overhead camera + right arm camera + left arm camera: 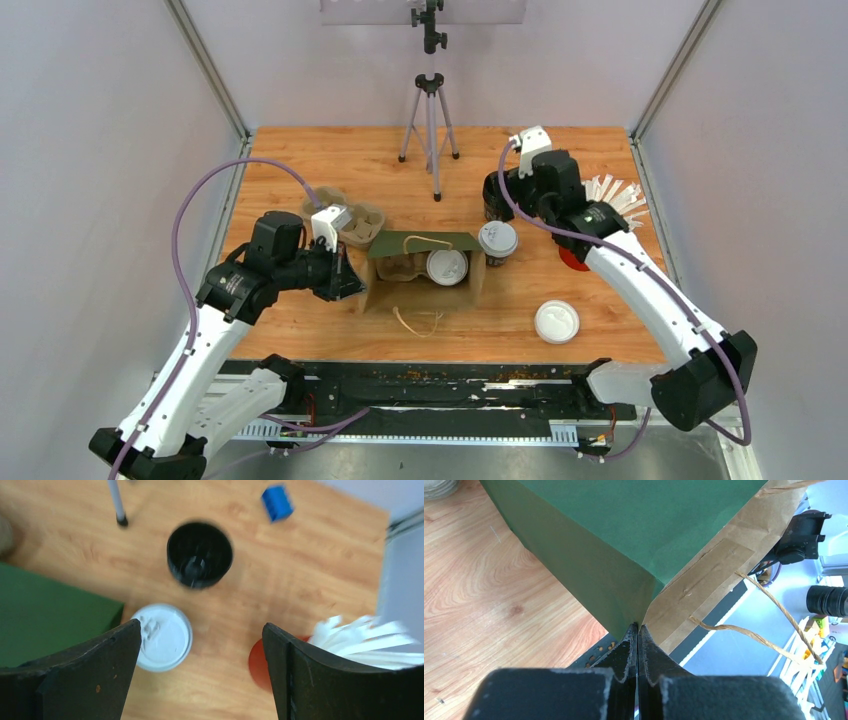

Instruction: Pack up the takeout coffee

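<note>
- At the bottom centre of the left wrist view, the left claw (pixel 638 630) is clenched on a corner fold of the bag (pixel 624 540), where the green outside meets the brown inside. It seems to be holding the mouth open.
- Across the lower half of the right wrist view, the right claw (pixel 200 630) hangs released, jaws wide, with nothing between them.
- Seen through the left part of that gap, the free cup (pixel 162 637) stands upright on the table beside the bag's edge, clear of both fingers.
- In the middle of the top view, the bagged cup (pixel 447 267) sits inside the bag, in what looks like a pulp carrier (pixel 400 266).
- The free cup is probably light and thin-walled. Paper dents under a hard squeeze, and its lid (pixel 497 236) could pop off if the cup is lifted by it.
- The best hold, I judge, is across the wall below the lid rim, gentle, with the cup kept upright in case it is filled.
- At the upper centre of the right wrist view is a lidless cup stack (pixel 200 555), which is not to be packed.
</note>
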Controlling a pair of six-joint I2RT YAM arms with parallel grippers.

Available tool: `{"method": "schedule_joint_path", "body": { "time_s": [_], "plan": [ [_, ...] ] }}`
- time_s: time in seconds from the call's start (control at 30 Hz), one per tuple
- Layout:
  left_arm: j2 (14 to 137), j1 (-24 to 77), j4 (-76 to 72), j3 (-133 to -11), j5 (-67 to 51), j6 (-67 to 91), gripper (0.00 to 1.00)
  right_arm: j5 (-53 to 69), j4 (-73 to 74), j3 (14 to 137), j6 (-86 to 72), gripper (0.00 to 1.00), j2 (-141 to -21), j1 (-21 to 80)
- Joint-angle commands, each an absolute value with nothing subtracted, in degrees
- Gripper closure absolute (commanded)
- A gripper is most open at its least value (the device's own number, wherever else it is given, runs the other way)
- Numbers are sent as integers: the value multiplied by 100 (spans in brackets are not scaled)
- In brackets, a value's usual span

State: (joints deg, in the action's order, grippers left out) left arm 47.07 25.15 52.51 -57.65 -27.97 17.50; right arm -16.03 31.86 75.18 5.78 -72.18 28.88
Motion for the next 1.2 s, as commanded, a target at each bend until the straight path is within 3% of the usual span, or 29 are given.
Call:
{"method": "schedule_joint_path", "body": {
  "time_s": [0.0,0.47,1.17],
  "plan": [
    [4636,2543,5300,-5995,-2848,1783,100,-853,2682,6623,278,10,-7127,2756],
    [4676,2546,5255,-6064,-2895,1828,100,457,2368,5914,104,12,-7864,2566],
    [4641,2543,5205,-6021,-2925,1819,100,358,1959,5596,265,12,-7998,2565]
  ]
}}
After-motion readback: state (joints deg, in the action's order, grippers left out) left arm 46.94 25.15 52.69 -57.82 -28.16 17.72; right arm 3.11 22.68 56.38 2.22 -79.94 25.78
